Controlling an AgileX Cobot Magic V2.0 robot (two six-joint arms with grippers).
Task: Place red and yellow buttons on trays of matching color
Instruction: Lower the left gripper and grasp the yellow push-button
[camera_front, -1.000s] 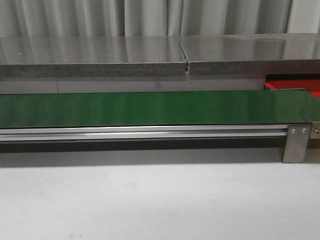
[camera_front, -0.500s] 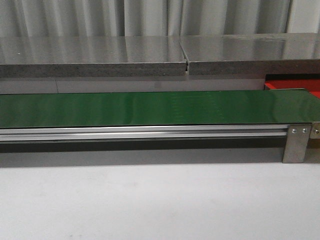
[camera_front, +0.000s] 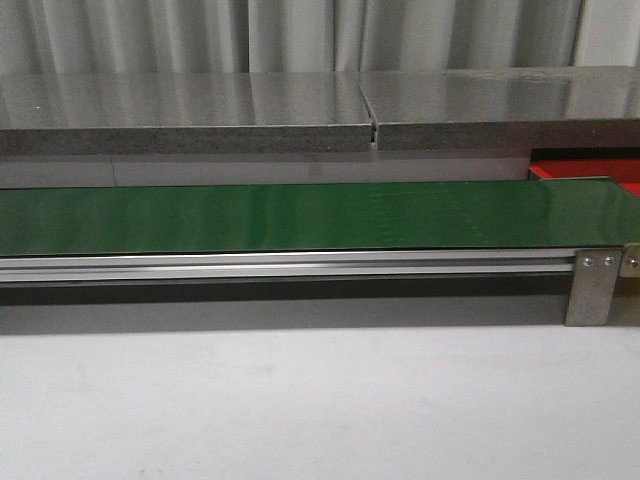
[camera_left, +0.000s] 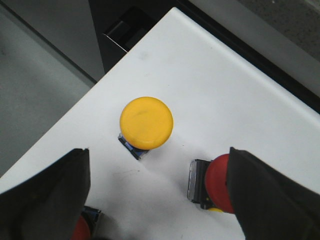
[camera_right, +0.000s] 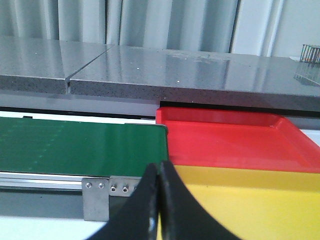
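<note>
In the left wrist view a yellow button (camera_left: 146, 122) stands cap-up on a white table (camera_left: 200, 85), just beyond my left gripper (camera_left: 158, 151), which is open and holds nothing. A red button (camera_left: 219, 181) lies on its side on the table, partly hidden behind one finger (camera_left: 272, 200). Another red button (camera_left: 80, 229) peeks out beside the other finger (camera_left: 47, 200). My right gripper (camera_right: 160, 166) is shut with nothing between its fingers. It hangs before a yellow tray (camera_right: 240, 200), and a red tray (camera_right: 235, 140) lies behind that. The front view shows only an edge of the red tray (camera_front: 590, 170), and neither gripper.
A long green belt (camera_front: 300, 215) on an aluminium frame (camera_front: 290, 265) crosses the scene and ends at the trays. Behind it runs a grey stone ledge (camera_front: 300, 115). The white table's edge and a dark gap (camera_left: 120, 35) lie close to the yellow button.
</note>
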